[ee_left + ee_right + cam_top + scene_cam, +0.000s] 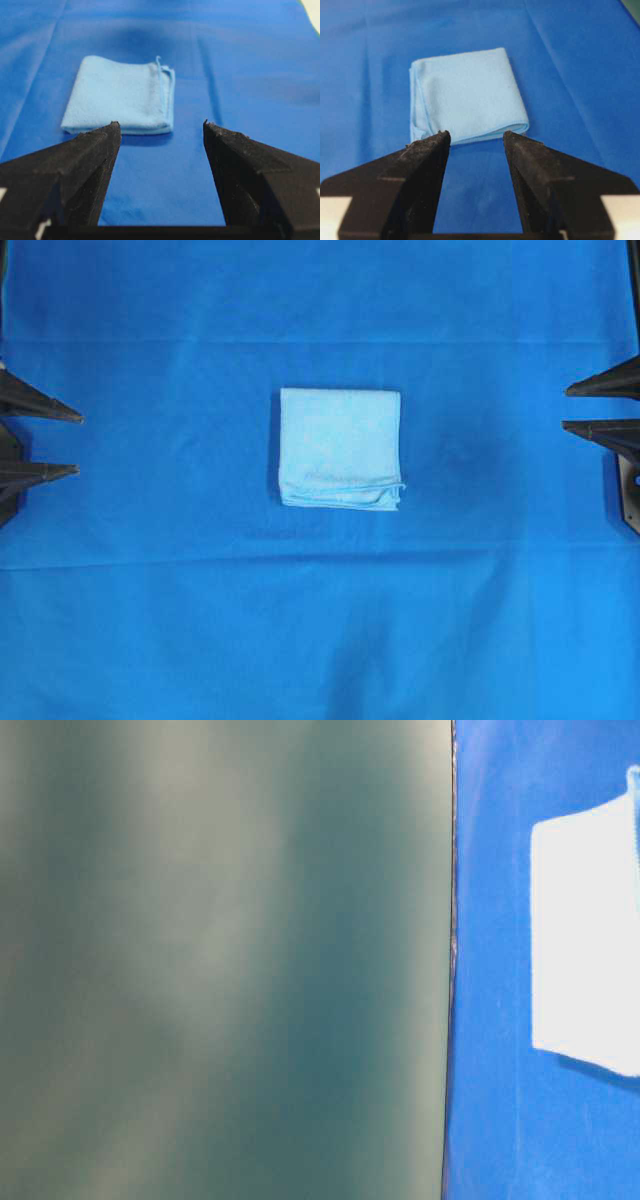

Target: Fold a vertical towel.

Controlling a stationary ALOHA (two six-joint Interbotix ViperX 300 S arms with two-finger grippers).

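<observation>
The towel (340,448) lies layered mid-tabletop (150,620). The left tool (78,444) and right tool (566,408) stand wide open, holding nothing. It looks soft, light and floppy; pinch a stitched corner.

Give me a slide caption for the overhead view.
Folded light-blue towel centred on the blue sheet, left hand and right hand open at the edges.
</observation>
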